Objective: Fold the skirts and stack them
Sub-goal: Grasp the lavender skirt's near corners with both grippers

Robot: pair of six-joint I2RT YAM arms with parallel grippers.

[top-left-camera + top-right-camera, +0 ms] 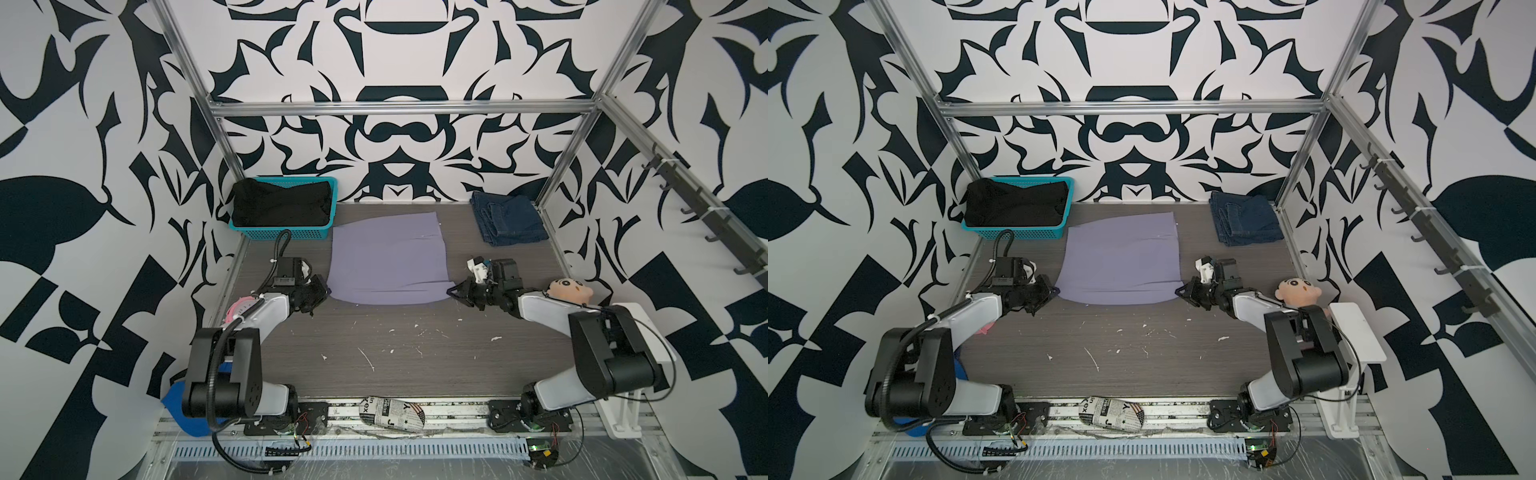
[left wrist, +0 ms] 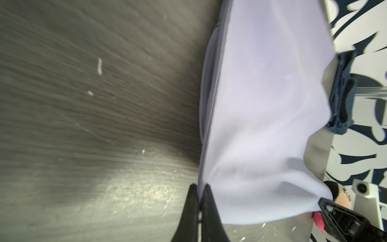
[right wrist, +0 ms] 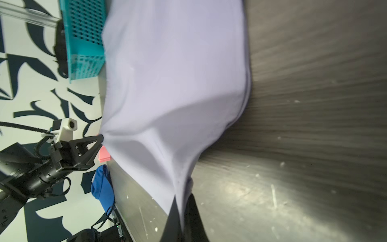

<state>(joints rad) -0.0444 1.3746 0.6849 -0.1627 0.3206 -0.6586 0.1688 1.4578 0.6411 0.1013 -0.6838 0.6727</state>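
lavender skirt [image 2: 266,104] pinched, clear in wrist views

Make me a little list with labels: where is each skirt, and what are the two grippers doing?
lavender skirt: spread flat in the middle of the table
left gripper: shut on its near left corner
right gripper: shut on its near right corner
denim skirt: folded, far right corner
black skirt: inside the teal basket, far left
stack: not made yet

Skirts x3: lav. [image 1: 386,257], denim [image 1: 509,222], blk [image 1: 282,205]; claws x2: L [image 1: 328,291], R [image 1: 451,291]; basket [image 1: 286,235], doll [image 1: 569,291], bundle [image 1: 392,411] x1 ea.
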